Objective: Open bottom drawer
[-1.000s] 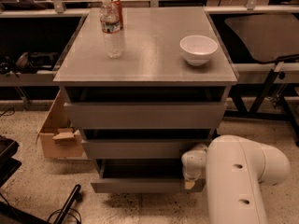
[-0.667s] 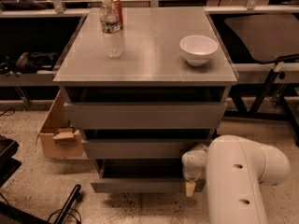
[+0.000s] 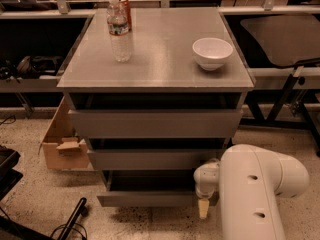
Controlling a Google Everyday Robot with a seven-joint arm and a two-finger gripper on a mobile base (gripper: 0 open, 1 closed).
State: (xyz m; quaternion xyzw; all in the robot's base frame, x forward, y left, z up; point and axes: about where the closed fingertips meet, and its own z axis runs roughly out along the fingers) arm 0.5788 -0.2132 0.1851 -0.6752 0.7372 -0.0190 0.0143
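gripper (image 3: 203, 209) at front of ajar bottom drawer (image 3: 150, 200) | bowl (image 3: 212, 53), bottle (image 3: 120, 34) atop cabinet (image 3: 165, 54)

Tan-tipped white jaws sit at the right end of the grey bottom drawer (image 3: 150, 200); white bowl (image 3: 212, 52).

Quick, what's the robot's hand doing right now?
Gripper: low at the front right end of the bottom drawer; open, closed or holding cannot be told.

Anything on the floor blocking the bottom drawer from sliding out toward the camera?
Nothing visible. The floor in front of the bottom drawer is bare; the cardboard box sits off to the left, beside the cabinet. The gripper is at the drawer front's right end.
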